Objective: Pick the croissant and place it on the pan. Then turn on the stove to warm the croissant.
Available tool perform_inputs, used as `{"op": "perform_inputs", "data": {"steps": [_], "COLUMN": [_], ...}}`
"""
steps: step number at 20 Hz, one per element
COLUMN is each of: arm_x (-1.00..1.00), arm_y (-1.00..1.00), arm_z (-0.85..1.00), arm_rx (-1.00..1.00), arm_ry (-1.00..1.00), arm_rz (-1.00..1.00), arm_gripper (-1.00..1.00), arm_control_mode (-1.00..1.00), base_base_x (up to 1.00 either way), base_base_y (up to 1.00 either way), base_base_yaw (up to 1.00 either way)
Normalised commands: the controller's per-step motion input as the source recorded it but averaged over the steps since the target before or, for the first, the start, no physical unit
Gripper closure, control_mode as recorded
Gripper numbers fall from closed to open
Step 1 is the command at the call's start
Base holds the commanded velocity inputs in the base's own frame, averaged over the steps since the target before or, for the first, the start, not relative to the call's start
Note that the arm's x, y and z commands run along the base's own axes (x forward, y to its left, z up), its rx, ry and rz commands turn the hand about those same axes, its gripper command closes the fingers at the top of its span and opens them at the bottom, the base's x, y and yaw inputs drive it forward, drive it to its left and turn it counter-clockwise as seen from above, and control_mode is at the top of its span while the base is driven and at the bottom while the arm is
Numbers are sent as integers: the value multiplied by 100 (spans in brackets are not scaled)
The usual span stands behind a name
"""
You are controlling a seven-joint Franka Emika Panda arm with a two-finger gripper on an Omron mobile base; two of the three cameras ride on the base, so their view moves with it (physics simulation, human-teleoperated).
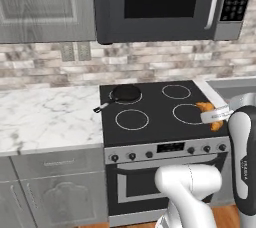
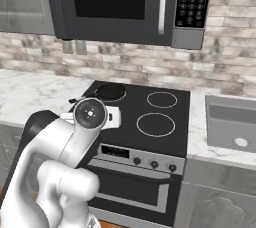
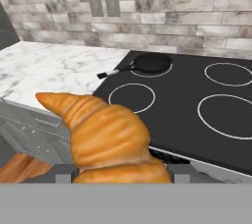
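The gripper [image 3: 120, 171] is closed on the croissant [image 3: 106, 137], one finger on each side of it, seen close up in the hand view. In the left base view the croissant [image 1: 210, 114] hangs in the air over the stove's [image 1: 155, 122] front right burner. The pan [image 3: 151, 64] sits on the back left burner, up at about one o'clock from the croissant in the hand view. Its handle points out toward eight o'clock over the stove's left edge, by the counter [image 1: 45, 114].
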Motion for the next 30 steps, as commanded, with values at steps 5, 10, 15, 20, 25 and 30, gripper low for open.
{"op": "perform_inputs", "data": {"steps": [5, 10, 15, 20, 25, 30], "arm_x": [0, 0, 0, 0, 0, 0], "arm_y": [0, 0, 0, 0, 0, 0], "arm_z": [0, 0, 0, 0, 0, 0], "arm_rx": [0, 0, 0, 0, 0, 0], "arm_ry": [0, 0, 0, 0, 0, 0], "arm_rz": [0, 0, 0, 0, 0, 0], "arm_gripper": [100, 100, 100, 100, 100, 100], "arm_control_mode": [100, 100, 100, 100, 100, 100], "base_base_x": [4, 13, 42, 68, 69, 57], "base_base_y": [-33, -31, -3, -4, -24, -18], "base_base_yaw": [0, 0, 1, 5, 7, 8]}}
